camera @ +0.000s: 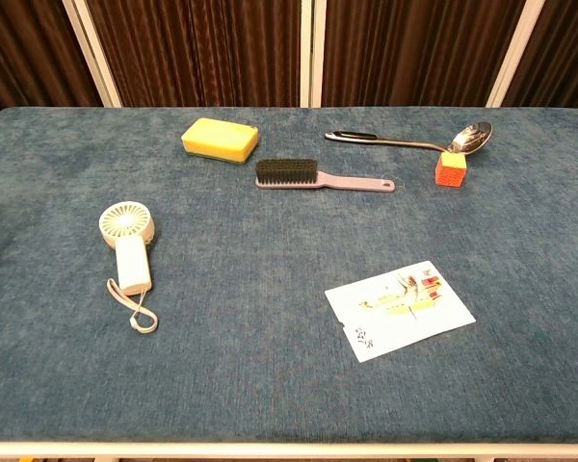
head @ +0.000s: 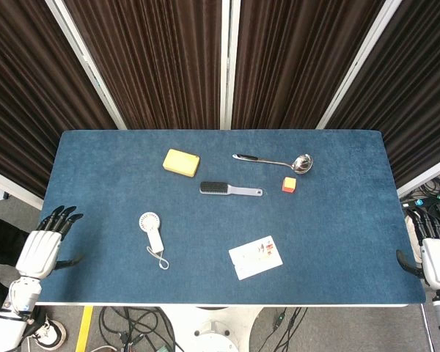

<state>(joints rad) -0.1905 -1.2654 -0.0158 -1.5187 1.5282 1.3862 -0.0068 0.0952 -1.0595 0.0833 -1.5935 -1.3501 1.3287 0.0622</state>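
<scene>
Left hand [head: 38, 251] off table [head: 95, 158] edge, fingers apart, empty; right hand [head: 434, 258] same. Fan [head: 152, 233] nearest left: best come over handle, mind strap
</scene>
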